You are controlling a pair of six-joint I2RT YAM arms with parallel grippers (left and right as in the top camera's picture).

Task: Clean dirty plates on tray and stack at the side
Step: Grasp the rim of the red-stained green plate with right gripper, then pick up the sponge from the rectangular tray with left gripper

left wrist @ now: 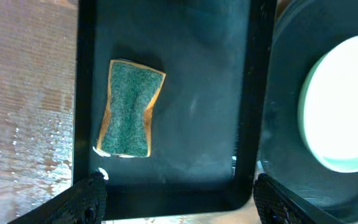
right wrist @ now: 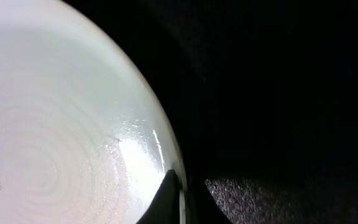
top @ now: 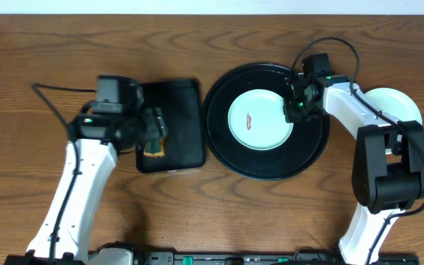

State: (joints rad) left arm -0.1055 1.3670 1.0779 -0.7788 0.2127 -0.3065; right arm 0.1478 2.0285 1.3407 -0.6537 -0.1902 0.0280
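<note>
Since the plate (top: 261, 119) in the middle of the big round tray (top: 267, 168) has a red smear (top: 249, 120) on it, the job right now looks like wiping it clean. The right gripper (top: 298, 110) is at the plate's edge, on the right side of the tray. Its jaws are closed thin, and from the right wrist camera they seem to pinch the plate's rim. That is a good way to stop the plate from sliding. I think the pinch should be firm but gentle, so the plate does not tip or spin when it is rubbed.

The left gripper (top: 153, 126) hangs over the small black tray (top: 179, 99) that sits just left of the round tray. Its jaws are wide apart and hold nothing. The green sponge (left wrist: 129, 109) lies flat close by them, a bit to one side. The left arm should line up over the sponge first. Then it should go straight down with one finger on each long side and squeeze the middle. After that it can carry the sponge over the round tray and rub where the smear is, away from the right gripper, so the arms do not bump.

A pale plate (top: 397, 103) lies on the tabletop to the right of the tray, partly under the right arm. That looks like the spot for the stack.
</note>
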